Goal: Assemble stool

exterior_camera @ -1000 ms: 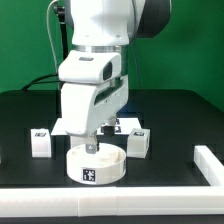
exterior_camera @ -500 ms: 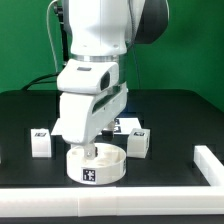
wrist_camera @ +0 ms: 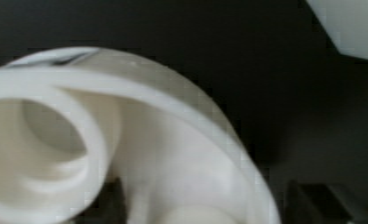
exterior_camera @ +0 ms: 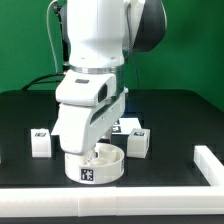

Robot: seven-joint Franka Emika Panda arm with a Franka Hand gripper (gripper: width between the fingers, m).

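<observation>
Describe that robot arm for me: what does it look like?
The arm is glossy white, built of bulky rounded shells, with a black section at an upper joint. Its lower end is boxier, with angled faces. No markings show.

White seat and white legs bear black-and-white tags on a black table.

Ext. cam: off table front edge, slightly raised, mid-range, facing arm. Wrist cam: v. close over seat, blurred, looking down at rim. Shared: seat.
</observation>
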